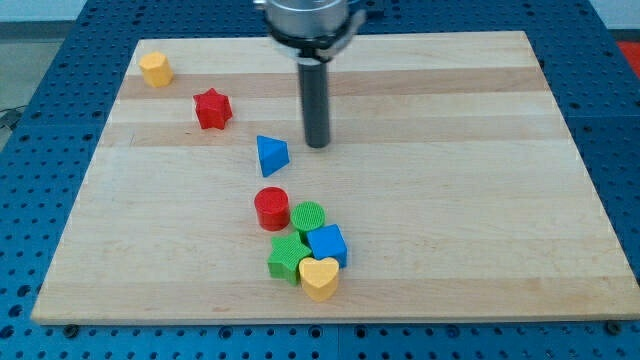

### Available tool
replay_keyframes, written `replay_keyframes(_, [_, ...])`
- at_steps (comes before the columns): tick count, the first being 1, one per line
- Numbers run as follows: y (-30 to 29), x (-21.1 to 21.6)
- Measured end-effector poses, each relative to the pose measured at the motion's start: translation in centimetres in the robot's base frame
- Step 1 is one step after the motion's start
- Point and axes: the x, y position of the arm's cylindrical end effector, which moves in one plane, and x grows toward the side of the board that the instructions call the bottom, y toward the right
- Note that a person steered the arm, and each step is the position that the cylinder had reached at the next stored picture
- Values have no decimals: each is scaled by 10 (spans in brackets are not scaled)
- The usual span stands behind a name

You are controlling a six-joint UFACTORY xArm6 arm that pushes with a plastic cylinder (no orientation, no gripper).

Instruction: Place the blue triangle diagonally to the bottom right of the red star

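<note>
One blue triangle (271, 156) on wooden board (450, 220), diagonally lower-right of red star (212, 109), apart. My tip (317, 144) bare rod, grips nothing, just right of triangle, small gap.

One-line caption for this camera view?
My tip rests right of the blue triangle block, which sits diagonally below-right of the red star block.

Blue triangle (271, 156) lower-right of red star (212, 109)

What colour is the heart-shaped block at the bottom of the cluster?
Yellow. The yellow heart-shaped block shows clearly in the camera view, at the cluster's lower edge.
</note>
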Motion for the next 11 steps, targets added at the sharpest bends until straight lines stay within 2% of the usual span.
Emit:
replay_keyframes(2, [12, 12])
replay_keyframes(6, [-48, 63])
replay_keyframes(9, [-57, 21])
replay_keyframes(11, [-72, 20])
